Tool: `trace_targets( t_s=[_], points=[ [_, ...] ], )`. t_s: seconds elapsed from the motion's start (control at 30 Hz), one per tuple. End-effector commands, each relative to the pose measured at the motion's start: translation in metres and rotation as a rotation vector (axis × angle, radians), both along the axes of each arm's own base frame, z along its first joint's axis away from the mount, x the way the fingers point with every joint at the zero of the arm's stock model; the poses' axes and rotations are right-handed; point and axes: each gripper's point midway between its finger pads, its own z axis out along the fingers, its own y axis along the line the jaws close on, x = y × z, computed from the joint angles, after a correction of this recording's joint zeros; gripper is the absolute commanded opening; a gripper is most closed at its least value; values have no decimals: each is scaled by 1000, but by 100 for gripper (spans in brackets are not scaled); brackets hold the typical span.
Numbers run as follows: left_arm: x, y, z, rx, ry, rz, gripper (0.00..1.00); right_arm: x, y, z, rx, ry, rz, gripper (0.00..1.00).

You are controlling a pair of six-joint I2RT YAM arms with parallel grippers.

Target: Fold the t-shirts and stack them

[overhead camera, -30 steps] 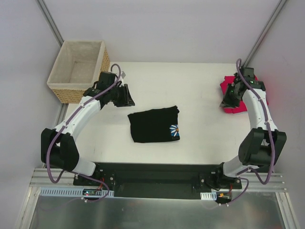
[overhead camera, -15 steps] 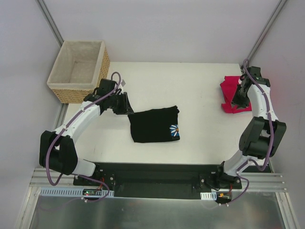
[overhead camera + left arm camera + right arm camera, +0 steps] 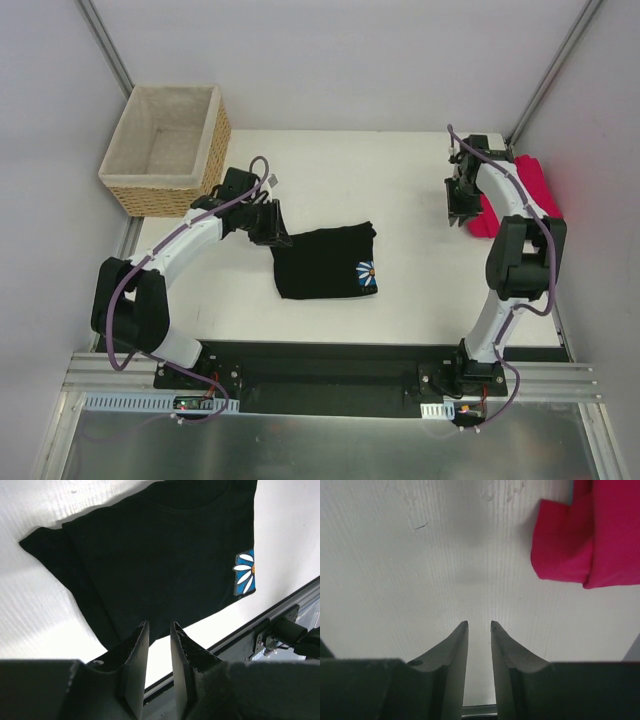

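Lying flat nr the centre of the table (image 3: 420,170): black t-shirt (image 3: 318,262), a compact rough rectangle, daisy print (image 3: 366,272) at its near-right corner. A second layer edge showed along one side in the left wrist view, so it was prob. already folded over at least once.

Item 2: red t-shirt (image 3: 590,535), folded flat at the far-right table edge, well apart from the black one. It sat in doubled-over layers, roughly squared; judged already folded.

Item 3: left gripper (image 3: 159,624), fingers parted only a slit, nothing betw. them. It hung over the black shirt's far-left corner, prob. placed there to pinch that edge for the next fold or to tidy it.

Item 4: right gripper (image 3: 479,623), same narrow slit, empty. It was over bare table just beside the red shirt, not touching cloth; the position suited a reach for the nearest red edge.

Item 5: wicker basket (image 3: 213,125), far-left corner, pale liner, no part in the fold.

Status, as judged: stack not begun, since the shirts lay on opp. sides.
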Motion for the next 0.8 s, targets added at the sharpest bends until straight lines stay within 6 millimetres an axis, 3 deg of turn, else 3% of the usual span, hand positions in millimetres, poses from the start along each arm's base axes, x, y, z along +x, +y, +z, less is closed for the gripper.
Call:
trace_targets(
  t_s=[0.0,0.1,0.23,0.47,0.77],
  points=[
    [8,-14,18,-44,-40,-15,23,13,-31,9,-198,20,40,28],
    [9,-14,13,-41,-26,-13,23,21,-51,7,-312,32,21,26],
    [10,-16,7,-42,-8,-14,23,42,-58,1,-463,32,94,24],
    [19,-19,-5,-30,23,-20,23,83,-43,-16,-486,-32,192,23],
    [35,-26,-15,-27,47,-26,23,107,-55,-43,-573,18,224,21]
  ],
)
